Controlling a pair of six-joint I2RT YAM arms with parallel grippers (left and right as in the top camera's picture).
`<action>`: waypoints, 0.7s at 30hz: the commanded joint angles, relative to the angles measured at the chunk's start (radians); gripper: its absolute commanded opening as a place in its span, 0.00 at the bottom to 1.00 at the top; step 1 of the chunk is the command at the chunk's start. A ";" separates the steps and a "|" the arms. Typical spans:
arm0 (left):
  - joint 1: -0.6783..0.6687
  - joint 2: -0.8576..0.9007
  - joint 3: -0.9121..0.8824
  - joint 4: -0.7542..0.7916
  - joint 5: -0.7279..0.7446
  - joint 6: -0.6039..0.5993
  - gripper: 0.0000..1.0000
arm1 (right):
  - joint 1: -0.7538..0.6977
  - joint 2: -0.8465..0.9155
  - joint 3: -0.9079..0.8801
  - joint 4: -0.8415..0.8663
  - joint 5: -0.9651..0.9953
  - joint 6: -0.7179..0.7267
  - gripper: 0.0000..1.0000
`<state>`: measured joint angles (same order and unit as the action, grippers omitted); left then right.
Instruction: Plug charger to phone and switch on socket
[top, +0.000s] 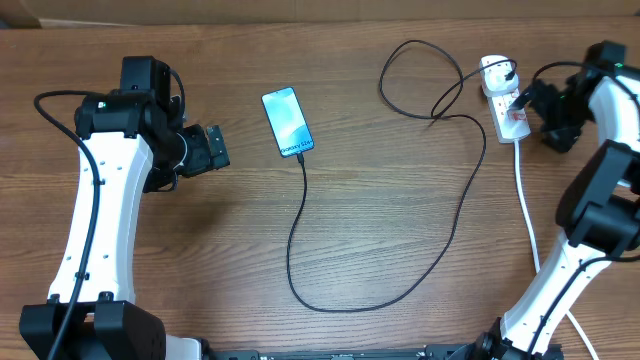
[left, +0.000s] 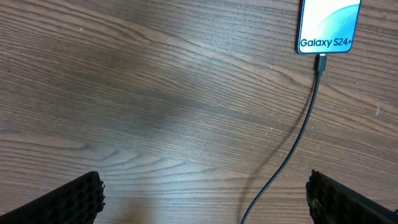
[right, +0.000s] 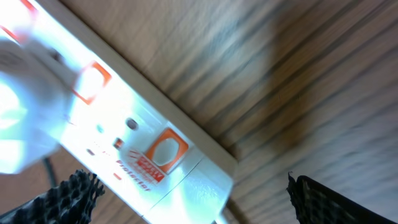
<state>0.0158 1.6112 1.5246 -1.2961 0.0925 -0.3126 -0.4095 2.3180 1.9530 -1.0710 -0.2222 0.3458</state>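
Right gripper (right: 193, 199), we note, hangs wide and empty just above the socket (right: 143, 130), while the left gripper (left: 205, 199) stands wide and empty near the phone (left: 328, 25), with the charger (left: 298, 137) plugged into it.

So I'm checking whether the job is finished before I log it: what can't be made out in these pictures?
- Whether the socket is switched on: the right wrist view is blurred, and overhead it is too small.
- The white adapter: washed out and cut by the left edge, right wrist view.
- The phone: upper part cut by the top edge, left wrist view; any charging sign is too small overhead.
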 joint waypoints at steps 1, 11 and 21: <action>0.006 -0.001 -0.008 0.001 -0.007 -0.009 0.99 | -0.032 -0.138 0.059 -0.020 -0.019 0.005 1.00; 0.006 -0.001 -0.008 0.001 -0.007 -0.009 1.00 | -0.046 -0.458 0.059 -0.160 -0.074 0.005 1.00; 0.006 -0.001 -0.008 0.001 -0.007 -0.009 1.00 | -0.046 -0.583 0.058 -0.456 -0.274 -0.103 1.00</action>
<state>0.0158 1.6112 1.5246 -1.2961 0.0925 -0.3126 -0.4564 1.7531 2.0087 -1.4986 -0.3908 0.3244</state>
